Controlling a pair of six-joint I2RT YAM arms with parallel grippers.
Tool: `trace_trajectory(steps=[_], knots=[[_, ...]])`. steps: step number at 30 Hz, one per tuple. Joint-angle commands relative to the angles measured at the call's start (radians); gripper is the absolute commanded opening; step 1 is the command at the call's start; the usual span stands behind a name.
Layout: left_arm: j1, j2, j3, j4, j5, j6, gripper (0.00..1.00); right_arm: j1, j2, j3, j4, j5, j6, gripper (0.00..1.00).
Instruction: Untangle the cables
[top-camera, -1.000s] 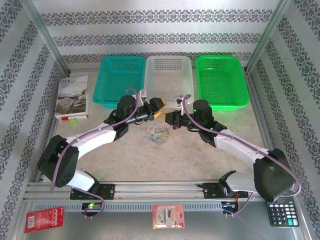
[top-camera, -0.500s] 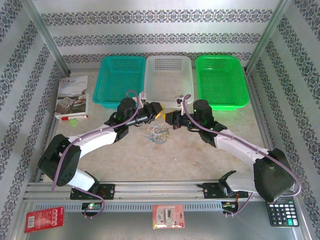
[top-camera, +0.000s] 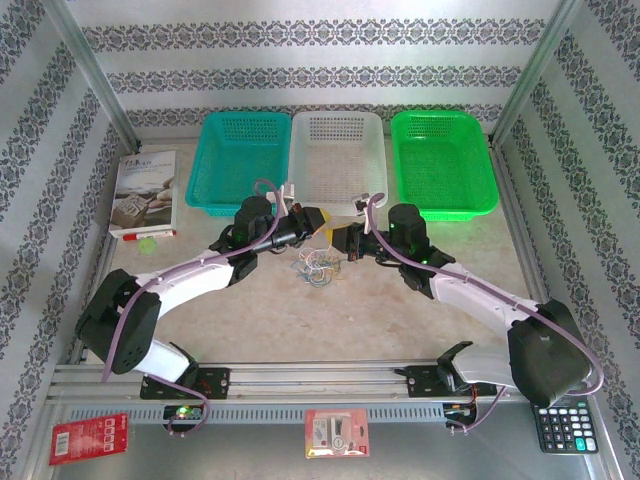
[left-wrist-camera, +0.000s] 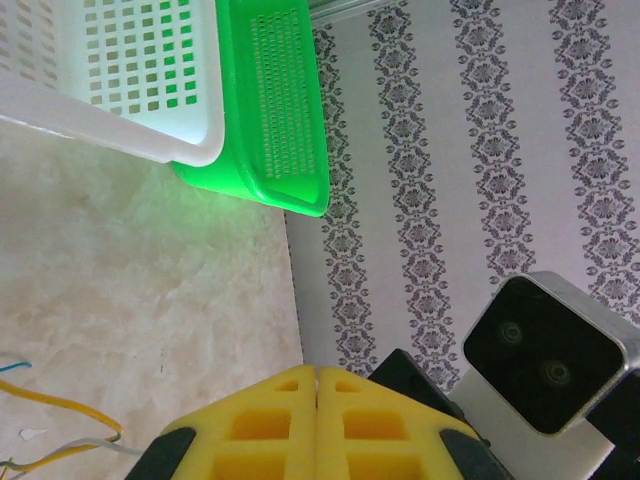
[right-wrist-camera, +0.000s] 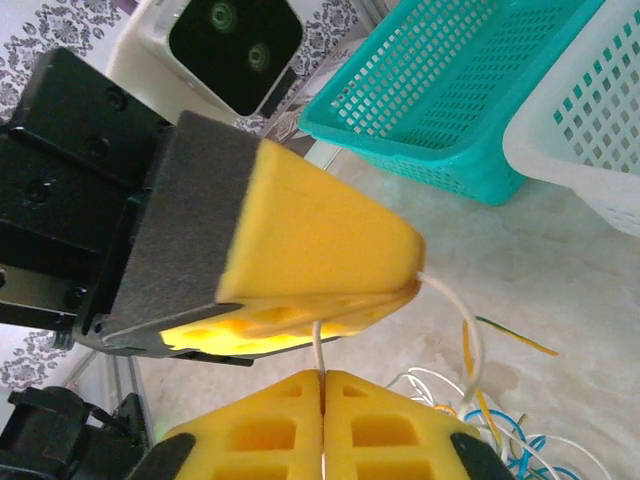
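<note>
Your left gripper (left-wrist-camera: 318, 372) is pressed shut and your right gripper (right-wrist-camera: 322, 378) is closed to a hairline. Both appear to pinch the same whitish cable (right-wrist-camera: 471, 338), held well above the bench (top-camera: 300, 320). Beneath the two grippers, the cables (top-camera: 318, 265) lie in one small knot of whitish, yellow and blue loops, three colours with strands too fine to count, so the untangling looks barely begun. Behind stand three baskets: one teal basket (top-camera: 240, 160), one white basket (top-camera: 338, 155), one green basket (top-camera: 443, 160).

Teal basket (top-camera: 243, 160), white basket (top-camera: 337, 155), green basket (top-camera: 443, 160); yellow, white, blue cables (top-camera: 318, 266); floral-striped walls (top-camera: 300, 35).
</note>
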Motion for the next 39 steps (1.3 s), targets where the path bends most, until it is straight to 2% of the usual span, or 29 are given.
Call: trace_trajectory(steps=[1, 4, 10, 19, 27, 33, 39], knots=[[-0.012, -0.057, 0.035, 0.024, -0.015, 0.074, 0.0, 0.013, -0.009, -0.028, 0.017, 0.018, 0.006, 0.25], [-0.011, -0.073, 0.037, 0.03, -0.013, 0.077, 0.0, 0.014, 0.01, -0.043, 0.046, 0.032, 0.018, 0.42], [-0.011, -0.098, 0.037, 0.037, -0.01, 0.072, 0.0, 0.021, 0.093, -0.079, 0.144, 0.066, 0.045, 0.51], [-0.012, -0.146, 0.059, 0.029, -0.002, 0.068, 0.0, 0.024, 0.225, -0.149, 0.275, 0.141, 0.073, 0.52], [-0.013, -0.18, 0.081, 0.044, 0.015, 0.06, 0.0, 0.009, 0.273, -0.181, 0.313, 0.179, 0.09, 0.52], [-0.013, -0.196, 0.08, 0.069, 0.026, 0.08, 0.0, -0.005, 0.274, -0.19, 0.319, 0.175, 0.112, 0.51], [-0.013, -0.198, 0.028, 0.006, 0.023, 0.172, 0.0, -0.023, 0.175, -0.196, 0.256, 0.153, 0.121, 0.51]])
